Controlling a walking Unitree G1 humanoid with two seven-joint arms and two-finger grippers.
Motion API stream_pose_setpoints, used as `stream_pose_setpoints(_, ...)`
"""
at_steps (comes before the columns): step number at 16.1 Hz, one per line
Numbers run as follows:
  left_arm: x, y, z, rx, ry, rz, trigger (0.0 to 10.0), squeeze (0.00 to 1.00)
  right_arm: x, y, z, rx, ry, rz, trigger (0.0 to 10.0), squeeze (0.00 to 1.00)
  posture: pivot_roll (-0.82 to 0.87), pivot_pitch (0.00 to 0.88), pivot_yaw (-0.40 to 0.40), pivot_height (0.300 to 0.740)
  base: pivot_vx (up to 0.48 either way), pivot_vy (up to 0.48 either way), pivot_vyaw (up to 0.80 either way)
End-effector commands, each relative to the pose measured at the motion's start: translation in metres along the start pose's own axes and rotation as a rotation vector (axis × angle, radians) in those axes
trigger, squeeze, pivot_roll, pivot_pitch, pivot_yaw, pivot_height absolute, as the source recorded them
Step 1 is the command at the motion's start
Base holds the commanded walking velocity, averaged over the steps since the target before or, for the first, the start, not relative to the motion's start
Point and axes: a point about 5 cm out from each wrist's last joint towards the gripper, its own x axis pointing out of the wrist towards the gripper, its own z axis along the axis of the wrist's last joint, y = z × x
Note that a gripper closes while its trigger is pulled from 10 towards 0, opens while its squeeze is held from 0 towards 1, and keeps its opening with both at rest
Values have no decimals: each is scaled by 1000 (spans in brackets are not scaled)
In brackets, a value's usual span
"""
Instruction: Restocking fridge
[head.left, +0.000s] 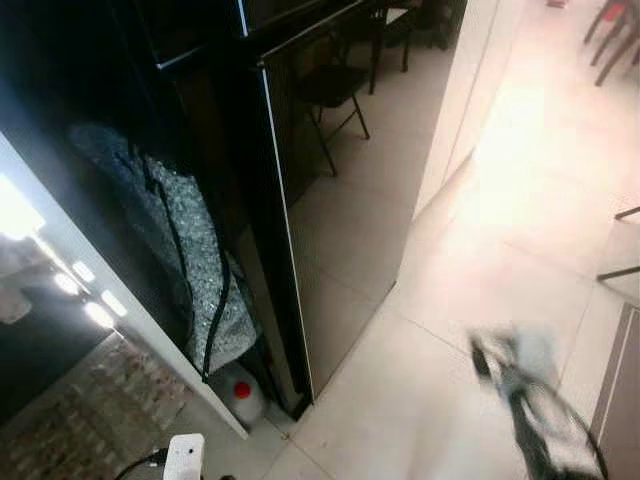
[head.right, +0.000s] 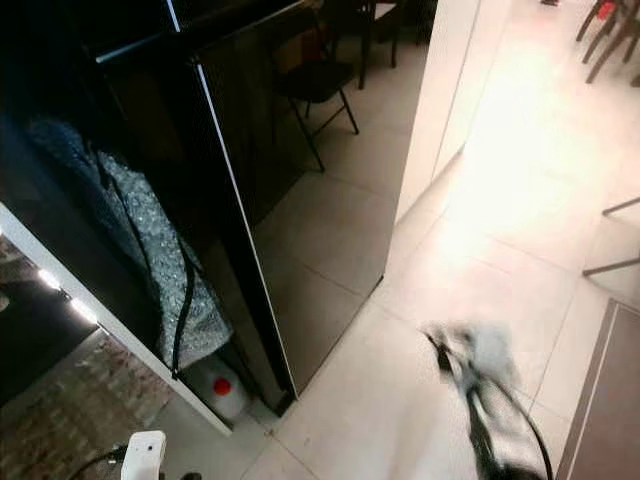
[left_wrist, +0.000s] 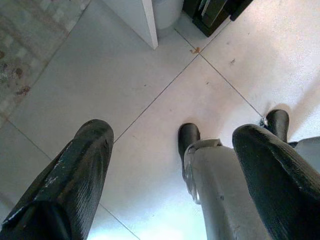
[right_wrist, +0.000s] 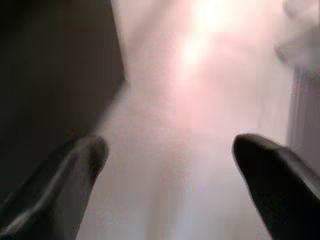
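Fridge: the tall, glossy black fridge (head.left: 330, 220) stands at the robot's front left, its shut door reflecting the tiled floor and a folding chair; no handle can be made out.
Beside the fridge: a grey, sparkly padded cover with a black cable (head.left: 185, 260) hangs in the gap between the fridge's side and a white panel (head.left: 120, 310); a white plastic jug with a red cap (head.left: 240, 395) stands on the floor at the foot of that gap.
Floor: pale square tiles (head.right: 480, 200), brightly lit to the right.
Goods to stock: nothing that could go into the fridge can be seen, in either pincer or on the floor.
Left pincer: (left_wrist: 175, 185) points down at the tiles near the robot's own black feet, fingers spread wide, holding nothing.
Right pincer: (right_wrist: 170, 165) is blurred and raised at the robot's right (head.left: 515, 375), fingers spread, holding nothing; the dark fridge front lies to its left.
Stage: the scene fits an approach to open the door as well as a door shut again after loading.
Doing it well: judged from here, any work on the door needs the body square to the front, and the door's free edge found once the blur settles; keep the arms out of the cable and away from the jug.
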Motion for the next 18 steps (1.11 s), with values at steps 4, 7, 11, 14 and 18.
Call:
stream_pose_setpoints(4, -2, 4, -8, -4, 22, 16, 10000, 0, -38, 0, -105, -35, 411, -6, 10000, 0, -31, 0, 65, 740, 0, 0, 0)
stream_pose_setpoints(7, -2, 6, -10, 20, 34, 15, 10000, 0, -49, 20, -128, -10, 467, 15, 10000, 0, -46, 0, 83, 740, 0, 0, 0)
stream_pose_setpoints(11, -3, 5, -11, 7, 29, 11, 10000, 0, -54, 32, -136, 42, 475, 8, 10000, 0, -43, 0, 82, 740, 0, 0, 0)
stream_pose_setpoints(14, -3, 6, -12, 33, 40, 7, 10000, 0, -51, 32, -132, 55, 448, -5, 10000, 0, -50, 0, 88, 740, 0, 0, 0)
stream_pose_setpoints(18, -3, 5, -13, 28, 40, 4, 10000, 0, -57, 32, -140, 16, 477, -5, 10000, 0, -47, 0, 87, 740, 0, 0, -375)
